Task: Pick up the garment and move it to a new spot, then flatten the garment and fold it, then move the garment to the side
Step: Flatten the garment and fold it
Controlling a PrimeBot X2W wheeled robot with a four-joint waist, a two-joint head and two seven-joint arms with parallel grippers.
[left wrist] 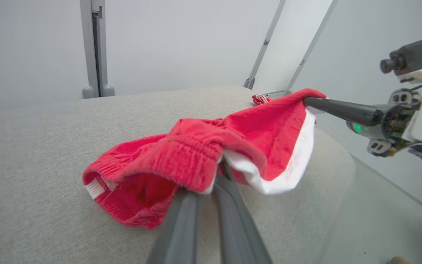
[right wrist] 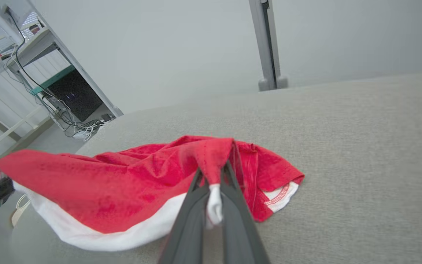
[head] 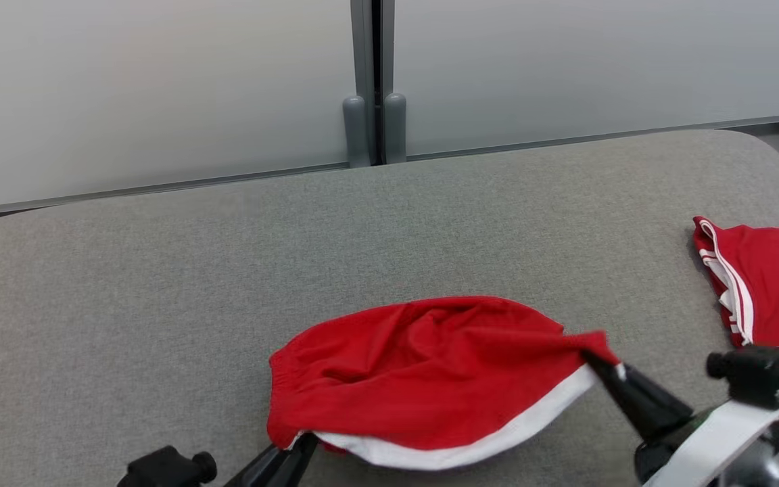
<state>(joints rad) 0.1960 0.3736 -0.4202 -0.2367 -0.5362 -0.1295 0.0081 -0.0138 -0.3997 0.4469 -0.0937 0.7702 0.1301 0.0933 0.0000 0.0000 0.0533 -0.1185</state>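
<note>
The garment is a pair of red shorts with a white hem, lying rumpled at the near middle of the grey padded table. My left gripper is shut on its near left corner; in the left wrist view the fingers pinch the cloth by the waistband. My right gripper is shut on the right corner, which is pulled up into a point. The right wrist view shows red and white cloth clamped between the fingertips. The hem sags between the two grips.
A second red garment with white stripes lies at the table's right edge. Pale wall panels with a grey post stand behind the table. Left of the table, the right wrist view shows a shelf with cables.
</note>
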